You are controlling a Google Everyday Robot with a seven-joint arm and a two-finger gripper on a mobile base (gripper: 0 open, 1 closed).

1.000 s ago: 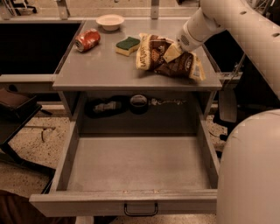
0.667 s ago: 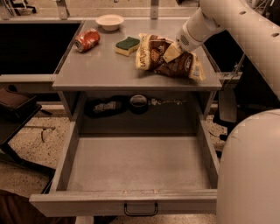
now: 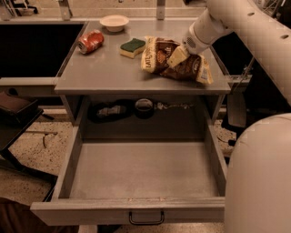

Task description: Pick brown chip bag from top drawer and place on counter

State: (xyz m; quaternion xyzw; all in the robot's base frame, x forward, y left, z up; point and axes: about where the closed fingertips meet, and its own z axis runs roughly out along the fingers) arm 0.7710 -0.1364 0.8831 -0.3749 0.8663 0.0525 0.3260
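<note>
Brown chip bag (image 3: 160, 58) on counter (image 3: 104, 70), touching tool (image 3: 183, 53) above it; tool's grip unclear.

The gripper (image 3: 181, 53) hangs low over the right side of the counter (image 3: 104, 68). Far to its left a black recess (image 3: 36, 50) opens. Below and to its left lies a pale speckled floor (image 3: 27, 182), where a dark piece of furniture (image 3: 16, 107) stands. Just behind the gripper a metal post (image 3: 160, 9) rises. The light is dim and warm.
</note>
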